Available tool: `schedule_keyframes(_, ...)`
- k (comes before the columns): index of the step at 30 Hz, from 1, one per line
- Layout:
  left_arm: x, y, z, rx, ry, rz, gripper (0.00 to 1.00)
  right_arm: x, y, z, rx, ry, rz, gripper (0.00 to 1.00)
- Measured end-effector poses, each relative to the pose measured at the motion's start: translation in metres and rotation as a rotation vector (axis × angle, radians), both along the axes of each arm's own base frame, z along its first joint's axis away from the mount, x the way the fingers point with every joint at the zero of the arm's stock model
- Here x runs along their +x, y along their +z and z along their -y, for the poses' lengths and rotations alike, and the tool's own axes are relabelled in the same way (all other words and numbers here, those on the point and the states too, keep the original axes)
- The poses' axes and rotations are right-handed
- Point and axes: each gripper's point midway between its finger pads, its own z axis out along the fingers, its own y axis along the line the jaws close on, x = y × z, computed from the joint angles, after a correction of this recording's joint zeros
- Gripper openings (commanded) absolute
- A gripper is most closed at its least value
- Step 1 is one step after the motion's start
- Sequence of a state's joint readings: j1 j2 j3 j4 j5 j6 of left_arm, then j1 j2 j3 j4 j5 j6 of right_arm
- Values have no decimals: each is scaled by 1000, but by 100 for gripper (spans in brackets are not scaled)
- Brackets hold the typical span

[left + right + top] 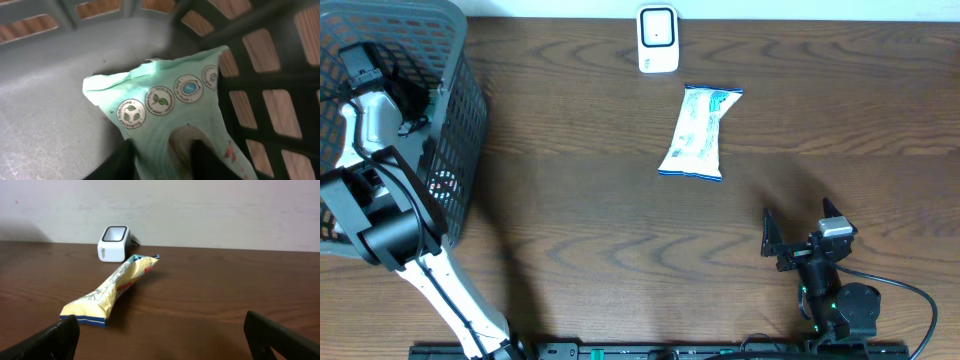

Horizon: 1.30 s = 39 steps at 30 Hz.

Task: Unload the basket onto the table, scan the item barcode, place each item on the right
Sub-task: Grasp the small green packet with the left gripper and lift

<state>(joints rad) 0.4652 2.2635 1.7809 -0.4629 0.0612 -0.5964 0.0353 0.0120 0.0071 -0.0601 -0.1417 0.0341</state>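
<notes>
Two grippers: left gripper (164,152), upper left of frame, pinching green packet (165,95) inside grey basket (50,75); right gripper (802,232), lower right, jaws spread wide.

1. Overhead: bright, even light on the table (620,250). The scanner (658,38) glares white, and soft shadows spread right of the basket (460,120).
2. Left wrist: dim and greyish here. The green packet (165,100) catches one bright patch, focus is soft, and the left gripper (165,160) is just dark blur.
3. Right wrist: warm, clear light. The snack bag (112,292) is sharp with a soft shadow, and the right gripper (161,325) is blurred in the corners.
</notes>
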Motion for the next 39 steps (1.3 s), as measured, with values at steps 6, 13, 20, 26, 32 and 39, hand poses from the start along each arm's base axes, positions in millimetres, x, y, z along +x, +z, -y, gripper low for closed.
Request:
schedule_keyframes(6,-2,1,-3,-7,-9,-1,7,0,0,0,0,0,0,99)
schedule_keyframes(13,-34,6,-12,-52,29,-72,7,0,0,0,0,0,0,99)
schedule_keyframes(20,-63,80,-36,-5,95,2,7,0,0,0,0,0,0,99)
schedule_keyframes(26,-81,188,-31,106,105,180,10,0,0,0,0,0,0,99)
schedule_keyframes(32,-95,200,-20,98,100,159,64,0,0,0,0,0,0,99)
schedule_keyframes(39,-89,135,-24,14,105,27,67,0,0,0,0,0,0,99)
